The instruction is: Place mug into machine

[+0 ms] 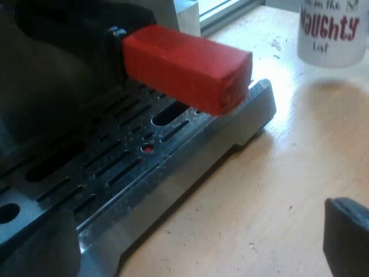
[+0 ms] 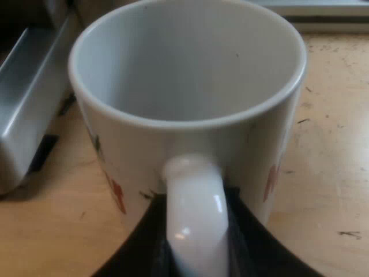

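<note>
The white mug [image 2: 190,92] with red lettering is upright and empty, over the wooden table beside the machine's base. My right gripper [image 2: 196,236] is shut on the mug's handle [image 2: 193,213], with a black finger [image 2: 141,242] on each side of it. In the left wrist view the same mug [image 1: 331,32] hangs above the table beyond the corner of the drip tray. My left gripper [image 1: 190,248] is open at the tray's edge, holding nothing. The red end of the holder's handle [image 1: 187,66] juts out over the slotted metal drip tray [image 1: 115,161].
The espresso machine's metal base [image 2: 29,115] is close beside the mug. The wooden table [image 1: 277,190] spreads out between the tray's edge and the mug. A window sill [image 2: 323,14] runs behind the table.
</note>
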Robot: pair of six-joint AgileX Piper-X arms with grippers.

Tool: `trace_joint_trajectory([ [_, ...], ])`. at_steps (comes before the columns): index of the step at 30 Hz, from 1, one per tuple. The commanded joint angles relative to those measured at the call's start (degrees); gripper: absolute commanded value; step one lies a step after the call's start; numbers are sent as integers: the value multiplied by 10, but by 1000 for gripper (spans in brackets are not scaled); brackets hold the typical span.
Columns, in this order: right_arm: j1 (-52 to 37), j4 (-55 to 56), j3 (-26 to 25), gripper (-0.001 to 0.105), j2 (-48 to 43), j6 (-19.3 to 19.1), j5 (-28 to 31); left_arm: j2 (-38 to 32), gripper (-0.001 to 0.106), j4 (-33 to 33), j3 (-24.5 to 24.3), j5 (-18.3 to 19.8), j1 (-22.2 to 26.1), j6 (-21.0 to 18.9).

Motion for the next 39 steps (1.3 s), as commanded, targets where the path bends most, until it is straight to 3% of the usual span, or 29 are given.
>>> trace_joint_trajectory([
  [1, 44, 43, -34, 0, -32, -10, -1, -1, 87, -13, -3, -6, -4, -6],
  [7, 136, 63, -71, 0, -47, -10, 17, -1, 87, -13, -3, -6, -4, -6],
  [14, 265, 60, -105, 0, -47, -3, 80, -1, 87, -18, -3, -6, -4, -6],
  [18, 336, 54, -105, 0, -42, 35, 133, -1, 87, -19, -3, -6, -4, -6],
  [24, 418, 43, -105, 0, -14, 49, 189, 6, 87, -23, -1, -9, -4, -6],
  [28, 449, 2, -105, 0, 13, 54, 221, 18, 87, -34, -1, -9, -4, -6],
  [39, 456, -127, -110, 0, 123, 54, 222, 37, 87, -46, -1, -9, -4, -6],
])
